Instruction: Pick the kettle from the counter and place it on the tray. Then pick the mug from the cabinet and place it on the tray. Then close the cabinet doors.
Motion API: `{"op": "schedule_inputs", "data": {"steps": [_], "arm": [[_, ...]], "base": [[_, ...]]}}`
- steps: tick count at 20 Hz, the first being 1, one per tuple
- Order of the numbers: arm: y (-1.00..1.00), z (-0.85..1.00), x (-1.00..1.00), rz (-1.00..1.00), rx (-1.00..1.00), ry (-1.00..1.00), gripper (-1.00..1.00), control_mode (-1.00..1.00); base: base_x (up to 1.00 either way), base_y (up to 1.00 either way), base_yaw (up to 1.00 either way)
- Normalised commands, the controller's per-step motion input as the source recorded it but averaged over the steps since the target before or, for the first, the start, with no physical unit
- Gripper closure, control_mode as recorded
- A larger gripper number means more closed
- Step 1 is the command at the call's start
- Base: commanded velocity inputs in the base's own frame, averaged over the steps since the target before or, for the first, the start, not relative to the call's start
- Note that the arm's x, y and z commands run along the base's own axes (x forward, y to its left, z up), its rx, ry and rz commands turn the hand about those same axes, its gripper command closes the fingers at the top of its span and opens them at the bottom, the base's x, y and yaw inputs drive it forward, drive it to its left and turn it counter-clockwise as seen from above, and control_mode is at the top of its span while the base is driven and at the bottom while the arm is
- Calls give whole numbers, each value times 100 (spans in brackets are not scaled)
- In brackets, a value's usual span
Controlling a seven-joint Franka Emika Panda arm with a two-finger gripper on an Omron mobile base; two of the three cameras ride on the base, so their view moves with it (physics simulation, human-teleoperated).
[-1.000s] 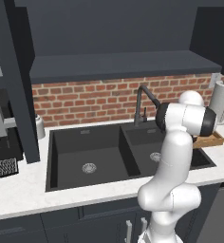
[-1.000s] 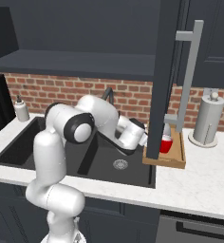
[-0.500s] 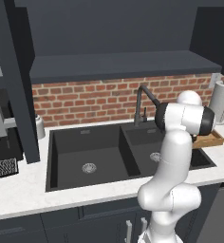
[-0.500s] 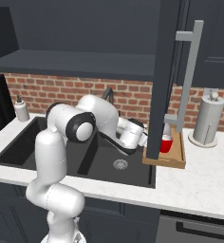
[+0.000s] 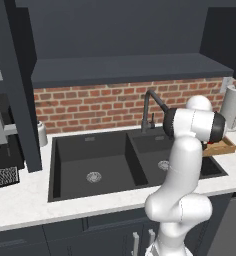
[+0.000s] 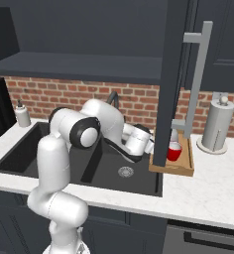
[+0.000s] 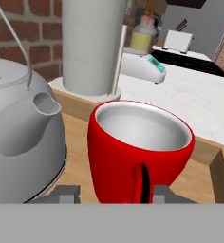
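**Mug down on tray, gripper parted round it**

The mug (image 7: 140,151) sits upright on the tray (image 7: 206,151), handle twd the hand cam, just right of the kettle (image 7: 23,142) — the two close but w/ a sliver of wood between them. In the right base view the mug (image 6: 174,152) shows red on the tray (image 6: 181,169), right of the sink (image 6: 124,171), partly behind the open cabinet door (image 6: 171,74).

The gripper (image 7: 115,193) is low at the mug's near side; grey finger tips (image 7: 64,192) show either side of the mug's base. The jaws look partway open and seem clear of the cup wall, tho the bottom band hides the contact — so whether it's fully let go can't be told for sure. Prob the release step: mug is flat on the wood and needs no support.

Beyond the tray: paper-towel roll (image 7: 92,45) on the counter (image 7: 190,97), brick wall behind. Kettle + mug both on tray, so what's left is backing off w/o nudging the cup — then the doors, which stand open.
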Motion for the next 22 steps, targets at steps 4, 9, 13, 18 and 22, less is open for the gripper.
{"op": "schedule_inputs", "data": {"steps": [4,9,13,18,22], "arm": [[0,-8,0,0,0,0,-100,-100],[3,-1,0,0,0,0,-100,-100],[12,0,1,0,0,0,-100,-100],[15,0,1,0,0,0,-100,-100],[22,0,0,0,0,0,-100,-100]], "base": [[0,0,0],[0,0,0],[0,0,0],[0,0,0],[0,0,0]]}}
